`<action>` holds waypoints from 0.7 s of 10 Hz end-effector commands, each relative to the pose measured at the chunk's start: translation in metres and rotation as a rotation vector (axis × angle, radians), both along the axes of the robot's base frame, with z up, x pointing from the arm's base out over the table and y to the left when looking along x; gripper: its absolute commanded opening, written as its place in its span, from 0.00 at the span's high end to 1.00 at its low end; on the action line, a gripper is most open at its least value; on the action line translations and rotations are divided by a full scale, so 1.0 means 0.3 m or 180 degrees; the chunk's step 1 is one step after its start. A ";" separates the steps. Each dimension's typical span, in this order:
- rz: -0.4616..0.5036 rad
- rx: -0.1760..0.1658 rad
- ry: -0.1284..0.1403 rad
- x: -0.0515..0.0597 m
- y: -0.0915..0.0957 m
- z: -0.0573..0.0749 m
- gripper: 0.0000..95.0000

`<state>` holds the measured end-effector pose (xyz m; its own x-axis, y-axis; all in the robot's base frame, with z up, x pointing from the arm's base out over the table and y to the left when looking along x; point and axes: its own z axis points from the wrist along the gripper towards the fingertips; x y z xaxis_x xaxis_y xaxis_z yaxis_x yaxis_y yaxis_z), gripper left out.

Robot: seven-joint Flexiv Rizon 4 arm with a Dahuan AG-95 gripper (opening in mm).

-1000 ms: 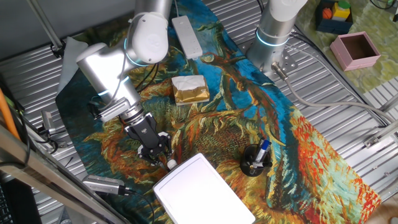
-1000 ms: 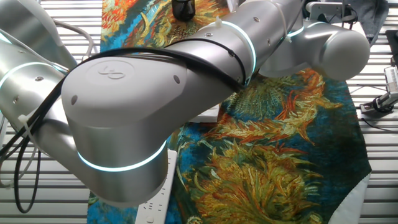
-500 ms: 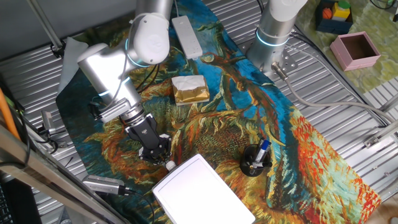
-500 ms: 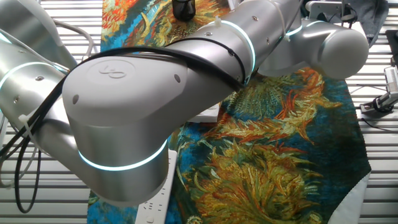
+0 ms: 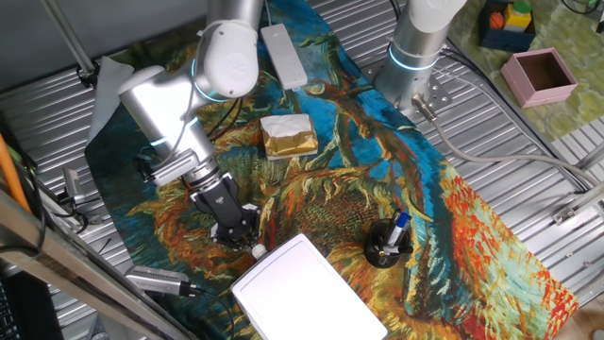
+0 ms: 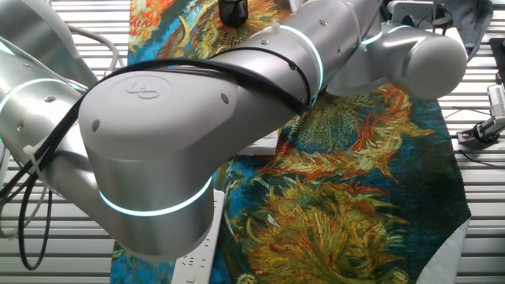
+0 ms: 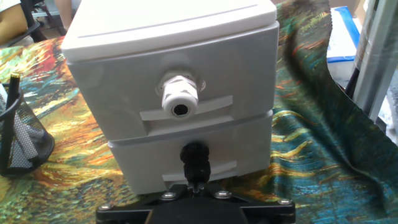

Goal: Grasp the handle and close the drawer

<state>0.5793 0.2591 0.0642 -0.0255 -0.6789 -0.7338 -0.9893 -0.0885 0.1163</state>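
A white two-drawer box (image 5: pixel 302 288) stands at the cloth's front edge. In the hand view its lower drawer (image 7: pixel 149 165) sits about flush with the box front. The upper drawer (image 7: pixel 236 74) carries a round white knob (image 7: pixel 180 99), which also shows in one fixed view (image 5: pixel 257 250). My gripper (image 7: pixel 194 158) is at the black knob on the lower drawer's front. Its black fingers are closed together where that drawer's handle sits, and the handle shows just beyond their tips. In one fixed view the gripper (image 5: pixel 247 229) is just left of the box. In the other fixed view my arm (image 6: pixel 237 102) blocks both box and gripper.
A black mesh pen holder (image 5: pixel 387 244) stands right of the box and shows at the left of the hand view (image 7: pixel 18 134). A white-and-gold block (image 5: pixel 288 135) and a long white bar (image 5: pixel 283 55) lie further back. A second arm's base (image 5: pixel 415 57) and a pink box (image 5: pixel 538 76) are at the back right.
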 end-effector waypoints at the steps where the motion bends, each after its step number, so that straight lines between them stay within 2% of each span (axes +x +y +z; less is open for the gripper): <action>1: 0.0005 0.0001 -0.0006 0.000 0.003 0.000 1.00; 7: -0.0001 0.0002 -0.0009 -0.003 0.020 0.005 1.00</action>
